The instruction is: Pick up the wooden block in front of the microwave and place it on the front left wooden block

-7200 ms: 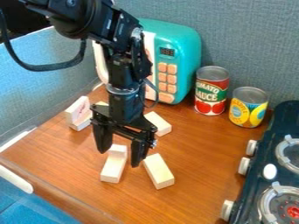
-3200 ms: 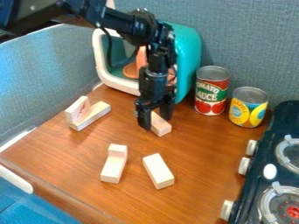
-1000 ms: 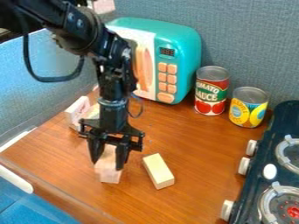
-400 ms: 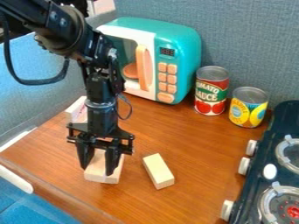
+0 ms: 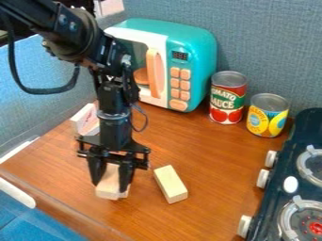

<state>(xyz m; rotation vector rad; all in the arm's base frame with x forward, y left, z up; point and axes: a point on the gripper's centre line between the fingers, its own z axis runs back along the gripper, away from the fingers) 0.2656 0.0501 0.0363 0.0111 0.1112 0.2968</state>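
The gripper point(image 5: 110, 184) hangs low at the left-centre of the counter, its fingers on either side of a light wooden block point(image 5: 108, 182). That block lies over wooden pieces on the counter, of which a small part shows by the right finger. To the right, apart from them, a separate wooden block point(image 5: 170, 184) lies flat. Behind the gripper at the left, a wooden block with red marking point(image 5: 83, 118) stands on edge, and the arm partly hides what is beside it.
A teal toy microwave point(image 5: 200, 52) stands at the back. Right of it are a tomato sauce can point(image 5: 228, 98) and a yellow-labelled can point(image 5: 267, 115). A dark toy stove point(image 5: 284, 174) with knobs lines the right side. A low blue wall point(image 5: 47, 89) borders the left.
The block from near the microwave has come forward with the gripper, onto the front left wooden pieces. Over the last half second the gripper and block shifted slightly right, after a move left.
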